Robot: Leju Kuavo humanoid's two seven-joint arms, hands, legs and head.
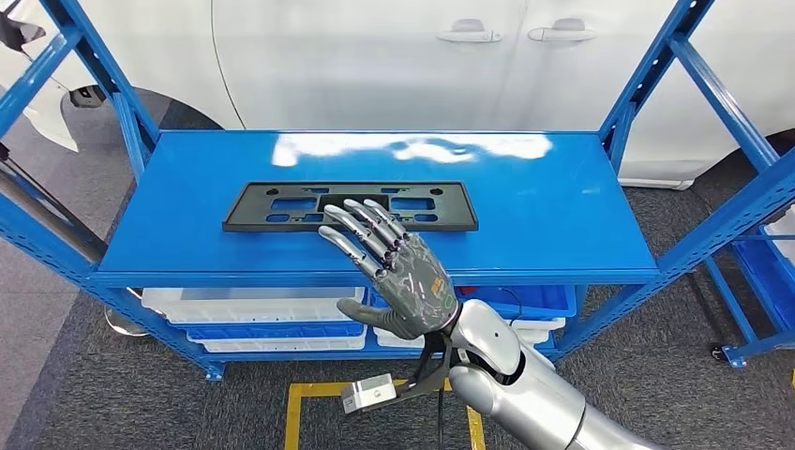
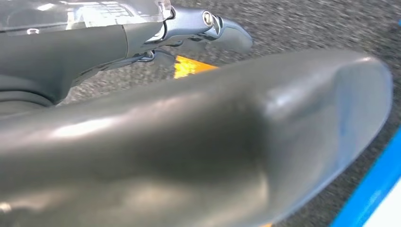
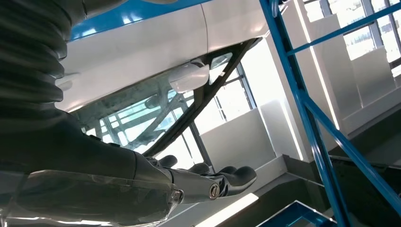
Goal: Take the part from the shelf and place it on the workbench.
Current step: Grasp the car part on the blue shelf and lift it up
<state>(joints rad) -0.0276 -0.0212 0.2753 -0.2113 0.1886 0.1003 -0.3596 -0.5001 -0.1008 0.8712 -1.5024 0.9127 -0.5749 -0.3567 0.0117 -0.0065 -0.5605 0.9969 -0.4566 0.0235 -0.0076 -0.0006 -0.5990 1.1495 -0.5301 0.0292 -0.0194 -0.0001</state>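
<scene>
The part [image 1: 281,208] is a flat black rectangular frame with cut-outs, lying on the blue shelf top [image 1: 562,206] left of its middle. My right hand [image 1: 398,272] hovers palm down over the shelf's front edge, fingers spread and holding nothing. Its fingertips [image 1: 361,211] overlap the part's near edge in the head view; I cannot tell whether they touch it. The right wrist view shows the same hand [image 3: 142,189] from below with its fingers stretched out. My left hand [image 2: 189,142] hangs low over the grey floor, thumb and a finger extended, holding nothing.
A white car [image 1: 375,56] stands just behind the shelf. Blue uprights [image 1: 656,66] flank the shelf top on both sides. White and blue bins [image 1: 253,314] sit on the level below. A second blue rack [image 1: 759,272] stands at the right. Yellow tape [image 1: 300,403] marks the floor.
</scene>
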